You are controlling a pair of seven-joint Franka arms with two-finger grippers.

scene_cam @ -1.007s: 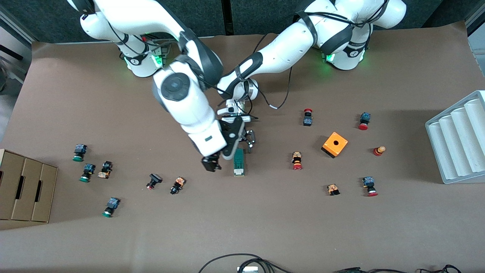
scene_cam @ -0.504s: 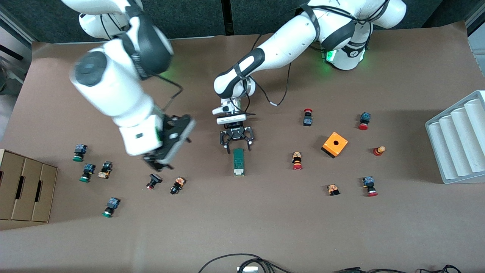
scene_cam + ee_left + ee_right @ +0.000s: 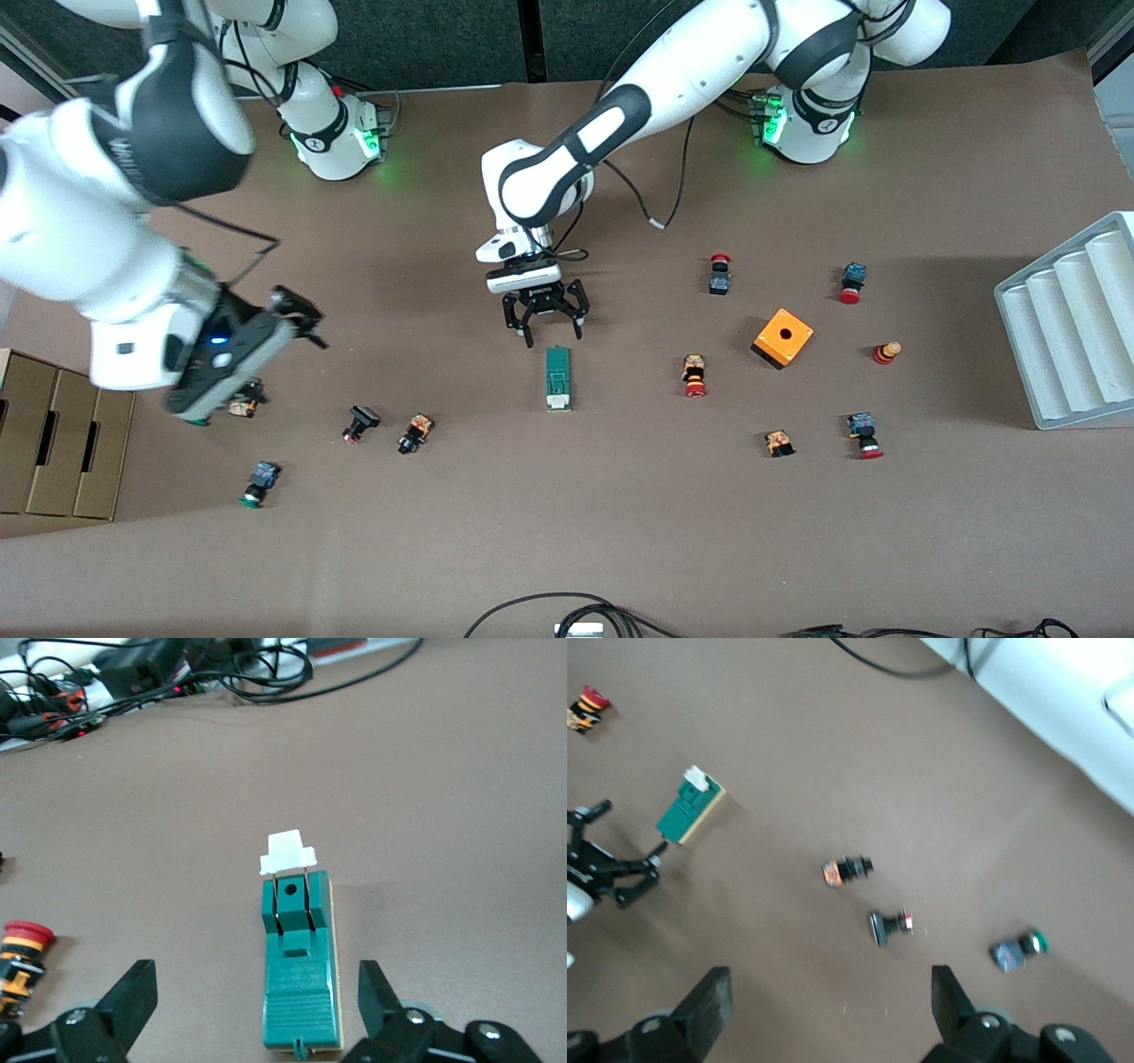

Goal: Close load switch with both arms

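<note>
load switch x1, flat mid-desk, white tab toward front cam. left gripper low just beside its other end, jaws wide, empty. right gripper swung off toward cardboard box since 1 s ago, jaws wide. orange box x1.

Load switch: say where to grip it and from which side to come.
Grip the load switch across its narrow green body, fingers on the two long sides, coming straight down from above. It lies flat with its long axis running toward the front camera, and the open left gripper already straddles that line. Avoid the white tab at its nearer end.
</note>
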